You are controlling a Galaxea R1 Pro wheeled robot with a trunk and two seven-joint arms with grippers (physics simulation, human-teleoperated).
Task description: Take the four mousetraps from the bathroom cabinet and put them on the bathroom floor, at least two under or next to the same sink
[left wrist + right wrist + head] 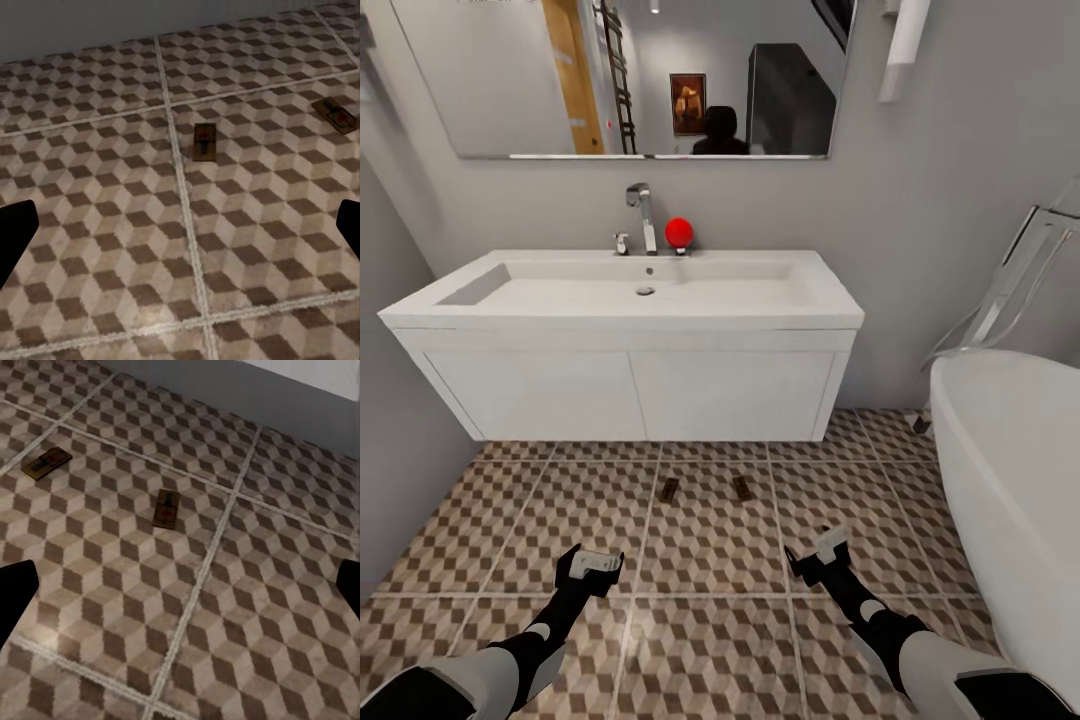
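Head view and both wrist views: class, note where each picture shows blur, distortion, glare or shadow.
Head view: wide-angle bend curves the walls and bathtub; the two mousetraps are small and soft; a shadow lies under the vanity. Left wrist view: soft render, a faint sheen low on the floor. Right wrist view: a similar pale sheen on the tiles.

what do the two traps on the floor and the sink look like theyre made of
Mousetraps: flat tan boards, likely wood, matte, with dark wire and a red mark seen in the left wrist view.
Sink: smooth white, probably ceramic or resin, with a shiny chrome tap.
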